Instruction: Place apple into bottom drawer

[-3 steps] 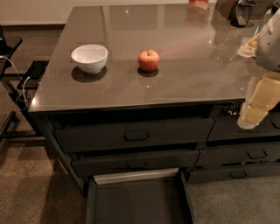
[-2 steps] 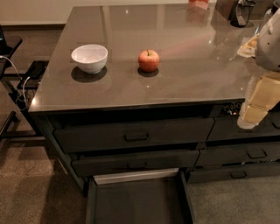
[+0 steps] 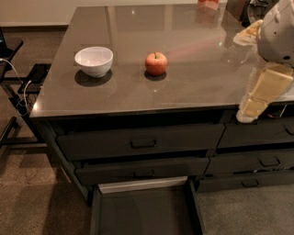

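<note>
The apple (image 3: 156, 63), red with yellowish patches and a short stem, stands on the grey countertop (image 3: 183, 87) near its middle. The bottom drawer (image 3: 142, 215) is pulled open below the counter's front, with a dark flat inside and a pale silvery strip at its back; nothing lies in it. My gripper (image 3: 249, 111) hangs at the right edge of the view, over the counter's front right edge. It is well to the right of the apple, apart from it, and holds nothing that I can see.
A white bowl (image 3: 93, 60) stands on the counter left of the apple. Shut dark drawers with bar handles (image 3: 143, 143) sit above the open one, and more are at the right (image 3: 268, 161). A black stand with cables (image 3: 20, 85) is at the left. Some items (image 3: 209, 3) stand at the counter's back right.
</note>
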Controlling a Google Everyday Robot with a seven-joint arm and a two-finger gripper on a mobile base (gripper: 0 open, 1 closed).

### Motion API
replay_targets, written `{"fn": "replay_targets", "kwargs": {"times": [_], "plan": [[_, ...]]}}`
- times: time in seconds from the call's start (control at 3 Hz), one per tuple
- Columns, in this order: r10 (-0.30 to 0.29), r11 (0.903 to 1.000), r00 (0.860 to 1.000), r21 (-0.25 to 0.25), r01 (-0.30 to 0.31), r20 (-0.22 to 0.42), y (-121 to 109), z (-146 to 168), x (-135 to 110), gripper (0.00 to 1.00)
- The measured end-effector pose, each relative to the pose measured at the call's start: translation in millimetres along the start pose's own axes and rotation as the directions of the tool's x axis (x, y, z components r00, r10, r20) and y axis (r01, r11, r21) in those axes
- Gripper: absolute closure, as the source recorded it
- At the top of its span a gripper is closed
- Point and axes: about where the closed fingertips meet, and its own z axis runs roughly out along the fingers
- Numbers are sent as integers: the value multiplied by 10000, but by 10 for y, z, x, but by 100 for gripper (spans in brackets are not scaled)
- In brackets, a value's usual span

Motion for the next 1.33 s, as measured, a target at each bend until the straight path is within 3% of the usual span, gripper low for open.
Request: {"fn": "replay_targets", "kwargs": {"times": [0.33, 0.67, 1.33], "plan": [[-663, 9974, 9895, 352, 623, 1281, -197, 39, -293, 0], [-665, 9974, 9893, 349, 624, 1301, -202, 48, -302, 0], [-1229, 9920, 9712, 535, 1143, 2039, -646, 630, -619, 0]]}}
